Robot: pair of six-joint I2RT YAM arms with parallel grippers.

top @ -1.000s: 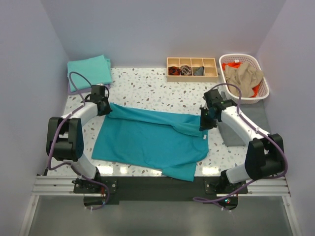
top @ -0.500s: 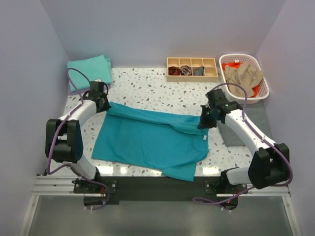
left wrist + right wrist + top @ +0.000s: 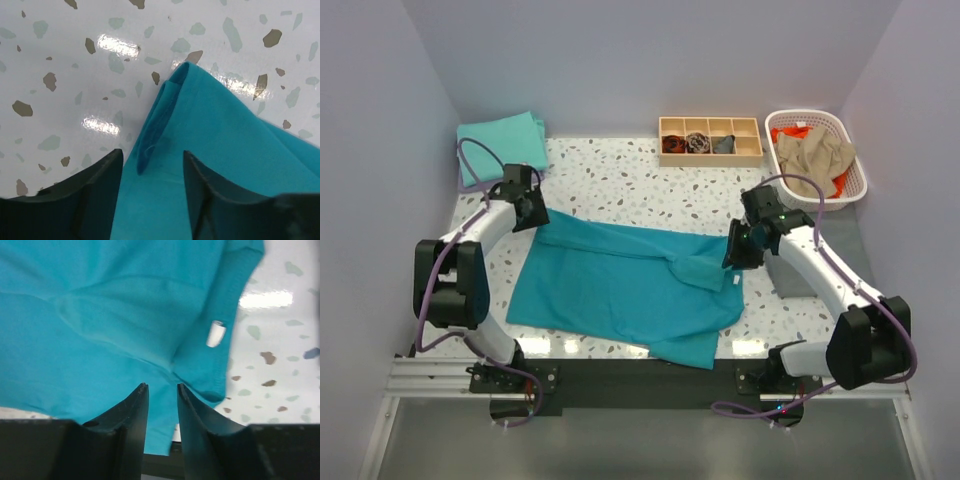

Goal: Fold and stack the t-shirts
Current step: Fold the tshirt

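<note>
A deep teal t-shirt [image 3: 620,290] lies spread over the middle of the table, its far edge folded toward the front. My left gripper [image 3: 530,212] hovers over the shirt's far left corner. In the left wrist view that gripper [image 3: 152,165] is open, and the folded corner [image 3: 170,100] lies loose on the table below it. My right gripper [image 3: 738,248] hangs above the shirt's right edge. In the right wrist view it [image 3: 162,390] is open by a narrow gap with nothing in it, above the teal cloth [image 3: 100,315] and its white label [image 3: 216,333].
A folded aqua-green t-shirt [image 3: 500,145] lies at the back left corner. A wooden tray [image 3: 710,152] stands at the back. The white basket [image 3: 855,170] at the back right holds a tan shirt [image 3: 815,150] and an orange one [image 3: 790,132]. A grey block [image 3: 790,275] sits under the right arm.
Both grippers were shut on the shirt's far edge and have opened and let it go. The folded edge is dropping onto the shirt.
</note>
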